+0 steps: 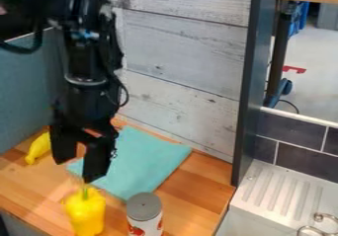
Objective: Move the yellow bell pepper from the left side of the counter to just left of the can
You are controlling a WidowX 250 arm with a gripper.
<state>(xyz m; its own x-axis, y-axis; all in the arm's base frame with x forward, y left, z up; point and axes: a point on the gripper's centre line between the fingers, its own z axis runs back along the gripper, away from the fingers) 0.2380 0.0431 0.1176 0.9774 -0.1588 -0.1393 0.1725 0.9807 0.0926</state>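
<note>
The black gripper (78,169) hangs at the left over the wooden counter, its two fingers apart with nothing visible between them. Just below its tips stands a yellow bell pepper (86,214) with a green stem, close to the front edge. To the pepper's right is a can (144,211) with a grey lid and a white and red side. A teal cloth (150,157) lies flat behind the can, partly hidden by the gripper. Another yellow object (39,148) rests behind and left of the gripper, near the blue-grey wall.
Whitewashed wood panelling (182,62) rises behind the wooden counter (198,180). A dark upright post (249,87) stands at the counter's right side. Beyond it are a light ridged drainboard (277,188), a curled metal wire at the lower right corner and dark tiles (300,156).
</note>
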